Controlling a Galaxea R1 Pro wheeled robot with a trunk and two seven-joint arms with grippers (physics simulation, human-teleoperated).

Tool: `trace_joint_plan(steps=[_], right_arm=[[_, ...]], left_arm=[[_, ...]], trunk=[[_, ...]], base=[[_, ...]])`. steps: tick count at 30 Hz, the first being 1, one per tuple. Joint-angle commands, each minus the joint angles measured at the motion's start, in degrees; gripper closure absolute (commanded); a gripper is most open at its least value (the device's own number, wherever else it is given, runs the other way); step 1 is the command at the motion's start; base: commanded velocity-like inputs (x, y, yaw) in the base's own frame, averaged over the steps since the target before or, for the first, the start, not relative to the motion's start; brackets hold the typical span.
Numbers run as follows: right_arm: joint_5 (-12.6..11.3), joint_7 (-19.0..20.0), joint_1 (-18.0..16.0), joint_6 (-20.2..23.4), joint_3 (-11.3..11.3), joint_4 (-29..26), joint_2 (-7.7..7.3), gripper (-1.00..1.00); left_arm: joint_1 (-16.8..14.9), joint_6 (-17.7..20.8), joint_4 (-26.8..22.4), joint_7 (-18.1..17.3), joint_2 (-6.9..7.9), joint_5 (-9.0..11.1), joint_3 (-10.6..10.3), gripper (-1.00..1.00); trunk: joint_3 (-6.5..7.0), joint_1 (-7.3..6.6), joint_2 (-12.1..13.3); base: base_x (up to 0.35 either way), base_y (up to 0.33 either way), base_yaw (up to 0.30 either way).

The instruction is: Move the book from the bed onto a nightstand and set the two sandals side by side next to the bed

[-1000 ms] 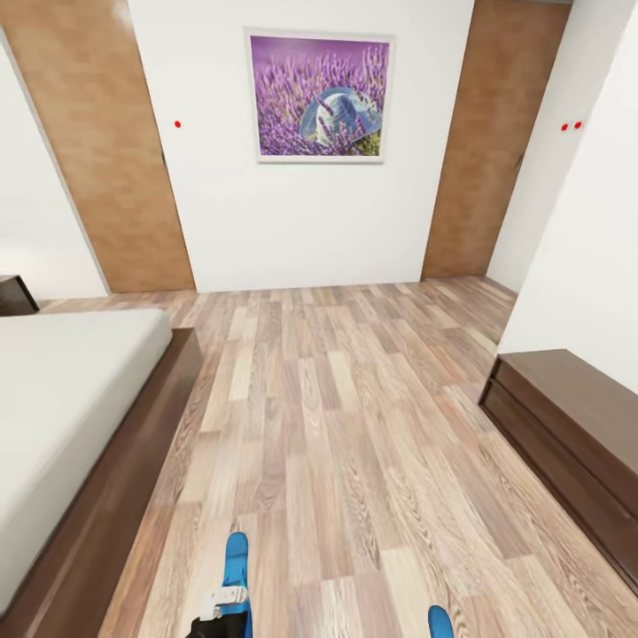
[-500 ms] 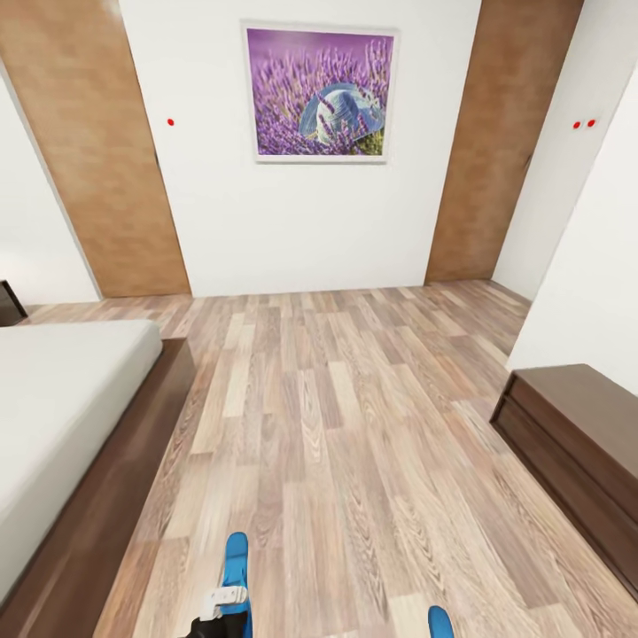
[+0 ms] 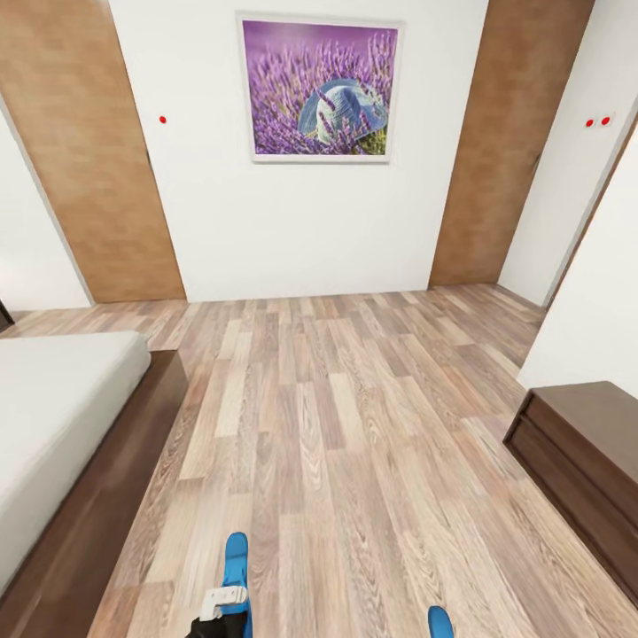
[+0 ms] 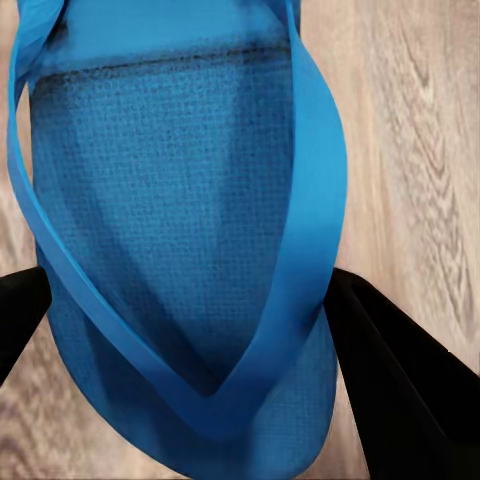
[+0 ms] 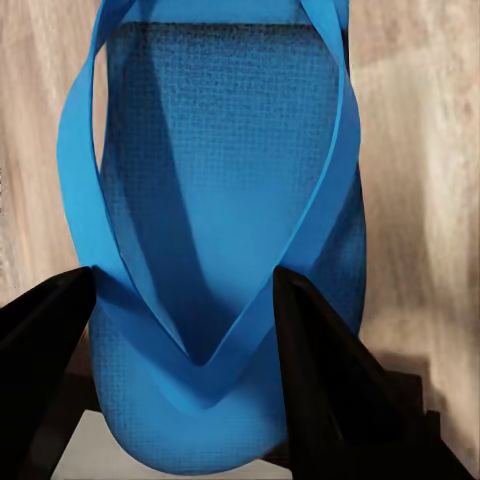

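The left gripper point(image 4: 190, 330) clamps one blue sandal point(image 4: 180, 230) between its black fingers point(image 4: 400, 380), and the right gripper point(image 5: 185, 340) grips the other sandal point(image 5: 220, 230) the same way. In the head view both sandals are held above the plank floor point(image 3: 354, 443), the bed point(image 3: 53, 416) to the left, a dark sideboard point(image 3: 585, 461) to the right, and the lavender picture point(image 3: 319, 89) on the wall ahead.

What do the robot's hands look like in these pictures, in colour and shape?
Both hands have plain matte black fingers that are broad and wedge-shaped, tapering toward the tips: the left hand and the right hand look alike, with no markings or cables visible. In the head view, the left hand has a small white-grey block over a black body.
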Motion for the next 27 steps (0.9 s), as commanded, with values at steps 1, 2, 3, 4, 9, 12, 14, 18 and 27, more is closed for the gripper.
trace_joint_plan(steps=[1,2,3,4,9,12,14,18,27], right_arm=[[-0.58,0.23,-0.03,0.39,-0.10,0.00,-0.01,1.00],[-0.58,0.23,-0.03,0.39,-0.11,0.00,-0.01,1.00],[-0.58,0.24,-0.05,0.39,-0.11,0.00,-0.01,1.00],[-0.58,0.25,-0.03,0.39,-0.12,0.00,-0.01,1.00],[-0.58,0.29,0.00,0.39,-0.12,0.00,-0.01,1.00],[-0.58,0.30,-0.02,0.39,-0.12,0.00,-0.01,1.00],[-0.58,0.30,-0.02,0.39,-0.12,0.00,-0.01,1.00],[-0.58,0.30,-0.01,0.39,-0.12,0.00,-0.01,1.00],[-0.58,0.30,0.00,0.39,-0.12,0.00,-0.01,1.00]], left_arm=[[-0.04,-0.12,0.08,-0.18,0.00,0.51,-0.11,1.00],[-0.04,-0.12,0.08,-0.18,0.00,0.51,-0.11,1.00],[-0.04,-0.12,0.09,-0.18,0.00,0.51,-0.11,1.00],[-0.04,-0.12,0.09,-0.18,0.00,0.50,-0.11,1.00],[-0.04,-0.12,0.10,-0.18,0.00,0.49,-0.11,1.00],[-0.04,-0.12,0.11,-0.18,0.00,0.50,-0.11,1.00],[-0.04,-0.12,0.13,-0.18,0.00,0.50,-0.11,1.00],[-0.04,-0.12,0.09,-0.18,0.00,0.51,-0.11,1.00],[-0.04,-0.12,0.10,-0.18,0.00,0.50,-0.09,1.00]], trunk=[[-0.05,0.02,-0.02],[-0.05,0.02,-0.02],[-0.05,0.02,-0.02],[-0.05,0.02,-0.02],[-0.05,0.02,-0.02],[-0.05,0.02,-0.02],[-0.05,0.02,-0.02],[-0.05,0.02,-0.02],[-0.05,0.02,-0.02]], base=[[0.323,0.000,0.000],[0.323,0.000,0.000],[0.323,0.000,0.000],[0.323,0.000,0.000],[0.322,0.000,0.032],[0.322,0.000,0.197],[0.322,0.000,0.258],[0.322,0.000,0.271],[0.323,0.000,0.105]])
